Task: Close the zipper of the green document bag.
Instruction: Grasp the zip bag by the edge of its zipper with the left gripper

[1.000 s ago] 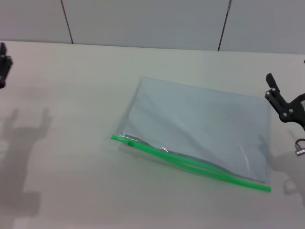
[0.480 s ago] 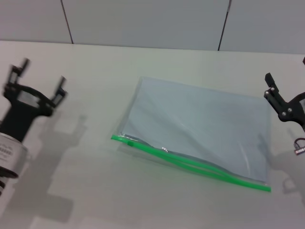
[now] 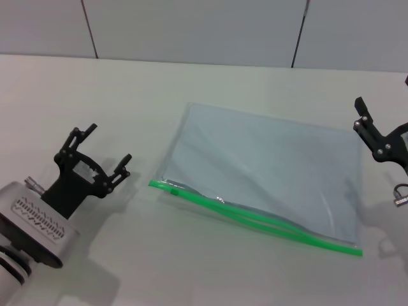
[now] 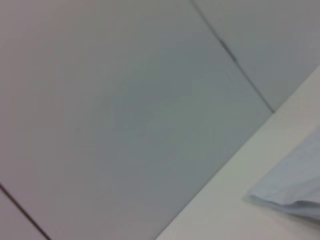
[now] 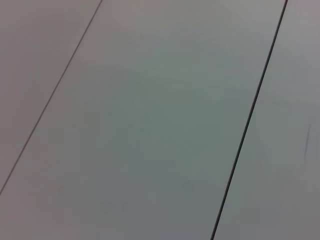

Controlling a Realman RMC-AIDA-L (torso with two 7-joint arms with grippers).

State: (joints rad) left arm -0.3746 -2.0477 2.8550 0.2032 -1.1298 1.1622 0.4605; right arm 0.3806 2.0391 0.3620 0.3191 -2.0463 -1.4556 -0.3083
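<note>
Both left gripper point(image 3: 106, 151) fingers spread, empty

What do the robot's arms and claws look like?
The left gripper is a black claw with two thin, angular fingers on a black bracket. Behind it comes a silver wrist block with zigzag slots, then a white and black ring. The right gripper is also black, with small silver screws and a thin looped cable.

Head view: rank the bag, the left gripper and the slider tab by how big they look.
1. Bag
2. Left gripper, fingers open, nearer the camera so it looks enlarged
3. Slider tab
</note>
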